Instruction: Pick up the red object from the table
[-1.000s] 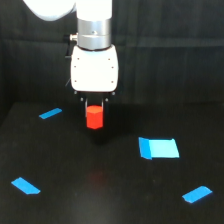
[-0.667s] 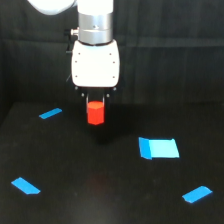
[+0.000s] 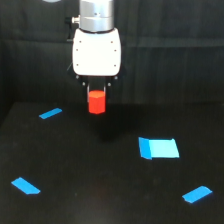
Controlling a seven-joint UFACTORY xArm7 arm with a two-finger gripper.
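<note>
Nearest the camera, the black bench (image 3: 100, 200) carries two blue tape strips, one at the exterior view's left (image 3: 25, 186) and one at its right (image 3: 197, 193). Farther back lies the light-blue rectangle (image 3: 159, 148), and beyond it a third strip (image 3: 50, 113) at the left.

Above the middle of the bench hangs the red object (image 3: 96, 101), clear of the surface, with a faint dark patch on the bench below it. The pincer (image 3: 96, 92) is closed on the object's upper part, a dark finger showing at each side of its top, and most of the red body hangs free below them. Behind and above sits the white wrist housing (image 3: 97, 51).

The object looks small, rigid and light, probably plastic or foam, with smooth sides that could slip under a loose grip. Its flat flanks offer two opposite contact faces, so a hold across the middle or upper body, as here, seems sound.

Compared with a second ago, arm and object stand higher in the view, while the blue patches lie as before. The lift appears nearly complete.
</note>
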